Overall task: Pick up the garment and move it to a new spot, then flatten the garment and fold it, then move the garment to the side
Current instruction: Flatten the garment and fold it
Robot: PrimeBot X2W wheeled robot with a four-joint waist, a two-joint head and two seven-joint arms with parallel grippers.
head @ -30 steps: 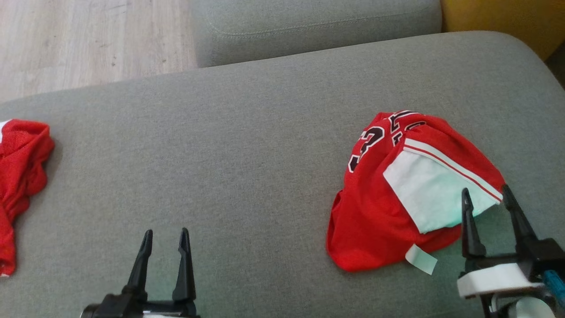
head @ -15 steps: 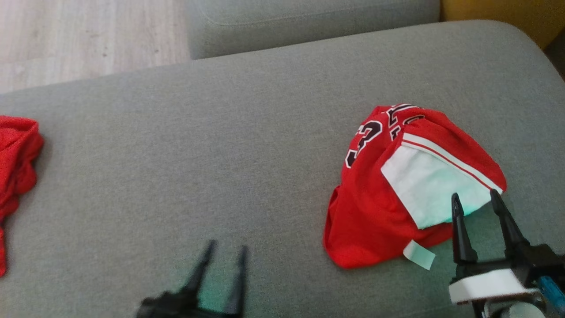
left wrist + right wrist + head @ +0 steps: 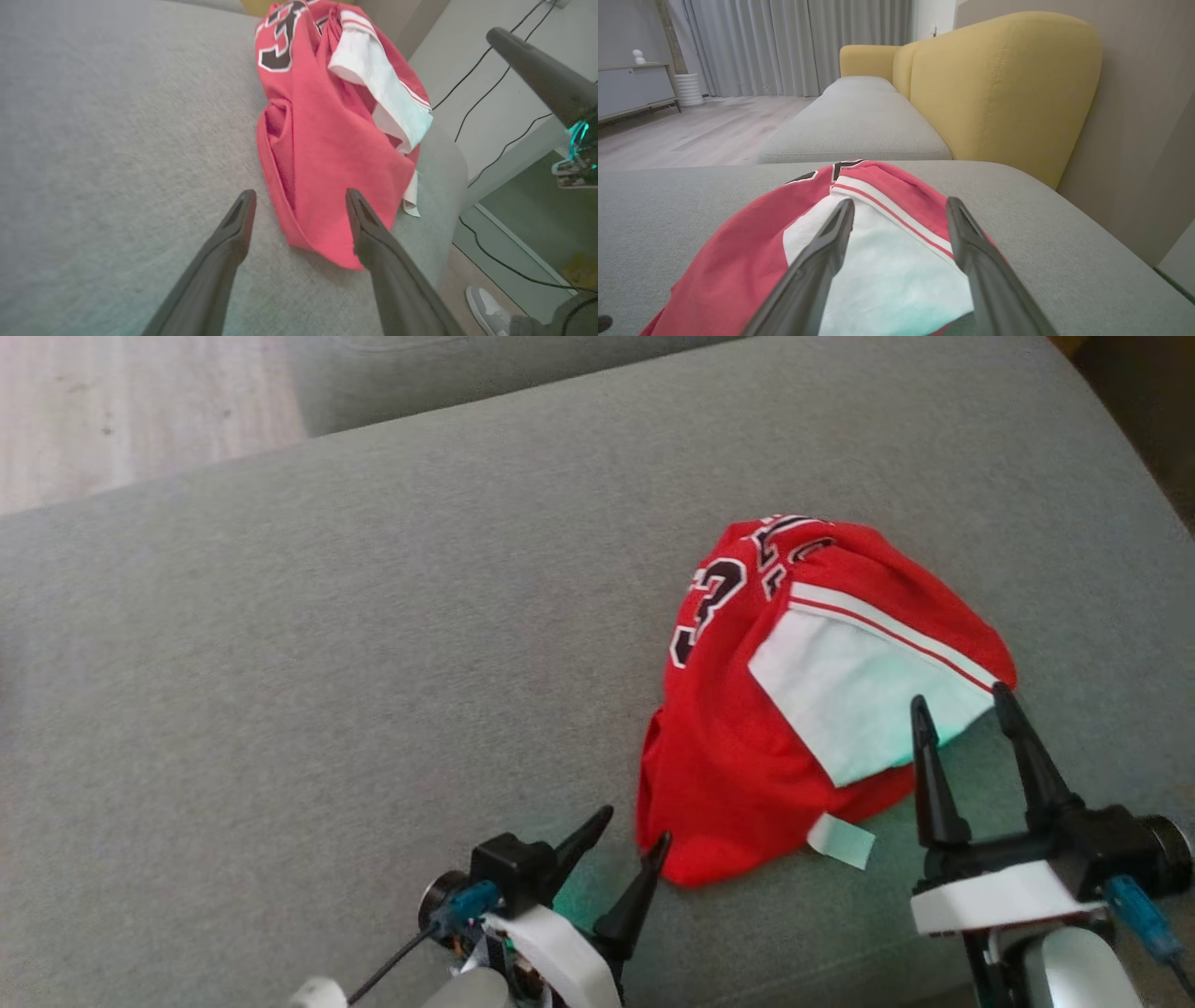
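Note:
A crumpled red jersey (image 3: 738,747) with black numerals and a white panel lies on the right half of the grey cushion (image 3: 327,663). The same garment (image 3: 327,140) spreads ahead of my left fingers, and its white panel (image 3: 892,275) lies under my right fingers. My left gripper (image 3: 633,826) is open at the jersey's near-left hem, its right fingertip at the cloth edge. At the garment's near-right edge my right gripper (image 3: 962,702) is open too, its tips over the white panel's corner. Neither holds any cloth.
A second grey cushion (image 3: 854,121) and a yellow sofa back (image 3: 999,88) stand beyond. Wood floor (image 3: 112,411) shows at the far left. The cushion's right edge drops to cables (image 3: 486,79), and a person's shoe (image 3: 490,308) is on the floor.
The head camera has swung, shifting the whole scene left; the other red cloth has left the frame. My left gripper has moved right to the jersey's near-left hem. The right gripper stays by the white panel.

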